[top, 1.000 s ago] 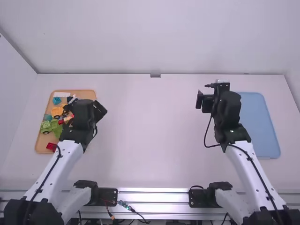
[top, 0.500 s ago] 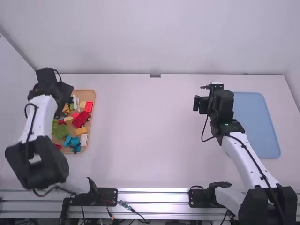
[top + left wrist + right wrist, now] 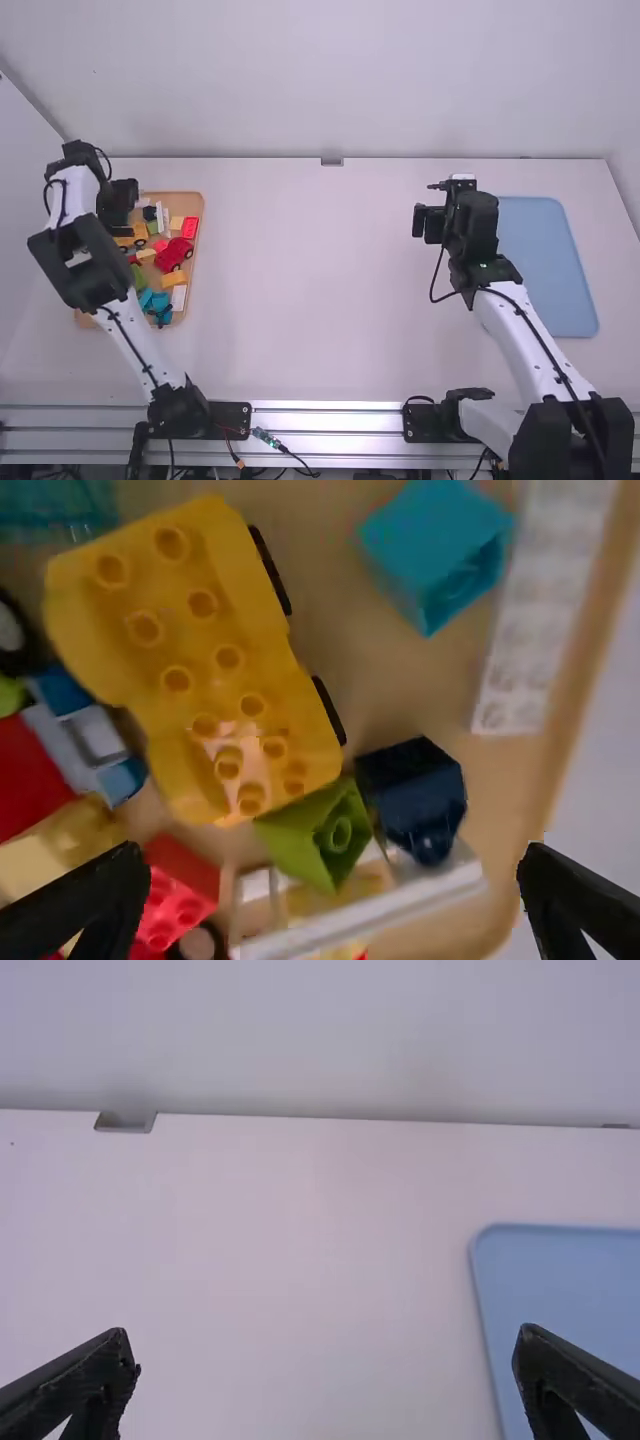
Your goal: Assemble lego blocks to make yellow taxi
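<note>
In the high view my left gripper (image 3: 122,200) is over the far left part of the orange tray (image 3: 199,215) of blocks. The left wrist view shows this gripper (image 3: 335,910) open above the blocks, with nothing held. Below it lie a yellow car body (image 3: 190,660) with black wheels, a green block (image 3: 322,835), a dark blue block (image 3: 412,792) and a teal block (image 3: 438,550). My right gripper (image 3: 430,222) hangs over the right half of the table in the high view; in the right wrist view the gripper (image 3: 325,1370) is open and holds nothing.
A blue tray (image 3: 550,260) lies at the table's right. Red cars (image 3: 174,254), orange blocks (image 3: 174,279) and teal pieces (image 3: 150,299) crowd the orange tray. The back wall (image 3: 330,80) rises behind the table's far edge.
My left arm has swung left and folded back over the orange tray, uncovering its right side. The right arm has shifted slightly left, then stayed still.
</note>
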Motion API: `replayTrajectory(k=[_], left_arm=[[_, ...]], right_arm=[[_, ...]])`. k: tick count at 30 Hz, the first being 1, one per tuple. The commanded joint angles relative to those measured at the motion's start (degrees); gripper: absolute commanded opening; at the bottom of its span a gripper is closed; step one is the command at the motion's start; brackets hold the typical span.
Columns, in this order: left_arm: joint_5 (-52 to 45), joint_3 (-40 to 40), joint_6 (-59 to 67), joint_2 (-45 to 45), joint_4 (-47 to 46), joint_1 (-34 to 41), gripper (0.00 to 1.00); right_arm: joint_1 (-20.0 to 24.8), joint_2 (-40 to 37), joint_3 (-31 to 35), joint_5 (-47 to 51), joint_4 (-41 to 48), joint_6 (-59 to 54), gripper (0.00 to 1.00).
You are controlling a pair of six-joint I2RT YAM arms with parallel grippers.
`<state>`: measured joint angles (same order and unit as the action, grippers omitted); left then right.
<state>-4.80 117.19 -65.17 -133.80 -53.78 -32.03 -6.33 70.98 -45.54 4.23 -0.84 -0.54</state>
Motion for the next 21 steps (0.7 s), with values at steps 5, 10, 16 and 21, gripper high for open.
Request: replayTrajectory(k=[5, 10, 16, 21], left_arm=[[-0.7, -1.8, -9.1, -3.4, -1.5, -0.9, 0.96], [1.7, -4.0, -11.1, -3.4, 1.4, -0.7, 0.94], [2.3, -7.3, -9.7, -3.4, 6.5, -0.7, 0.86], [1.9, -8.1, -9.6, -3.4, 7.0, -0.7, 0.73]], right_arm=[[-0.1, 0.1, -1.0, 0.1, 0.3, 0.2, 0.99], [-0.1, 0.1, -1.0, 0.1, 0.3, 0.2, 0.99], [-0.1, 0.1, -1.0, 0.1, 0.2, 0.2, 0.99], [-0.1, 0.1, -1.0, 0.2, 0.0, 0.2, 0.99]])
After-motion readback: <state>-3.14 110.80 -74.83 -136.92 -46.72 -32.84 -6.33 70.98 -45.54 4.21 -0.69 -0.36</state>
